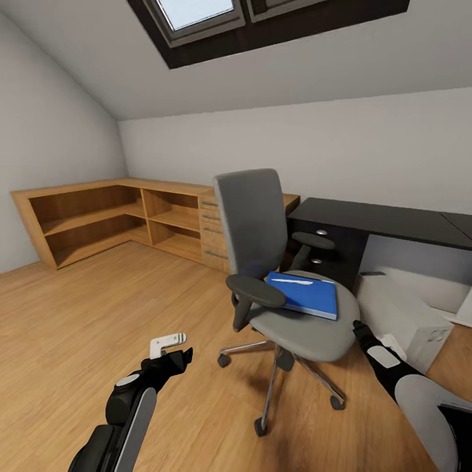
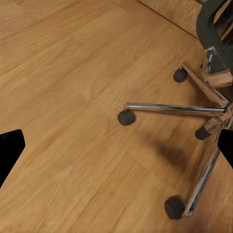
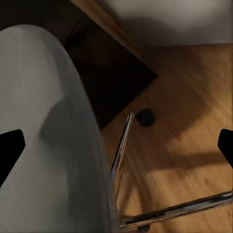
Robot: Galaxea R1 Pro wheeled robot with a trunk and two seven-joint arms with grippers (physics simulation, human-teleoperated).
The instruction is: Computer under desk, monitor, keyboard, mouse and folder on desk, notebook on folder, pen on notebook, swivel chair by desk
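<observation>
The grey swivel chair [image 1: 262,262] stands mid-room on the wooden floor, in front of the black desk [image 1: 380,219]. On its seat lies a flat blue folder [image 1: 308,295] with a white pen [image 1: 293,281] resting on top. A white computer tower [image 1: 403,318] sits on the floor by the desk's open side. My left gripper [image 1: 177,357] hangs open over bare floor, left of the chair's base [image 2: 194,109]. My right gripper [image 1: 358,326] is open at the seat's right edge [image 3: 48,126], nothing between its fingers.
Low wooden shelving [image 1: 98,219] with a drawer unit [image 1: 211,229] lines the back-left corner. The chair's chrome legs and castors [image 2: 126,117] spread out near the left gripper. A sloped ceiling with a skylight [image 1: 196,13] is overhead. Wide wooden floor [image 1: 78,314] lies at the left.
</observation>
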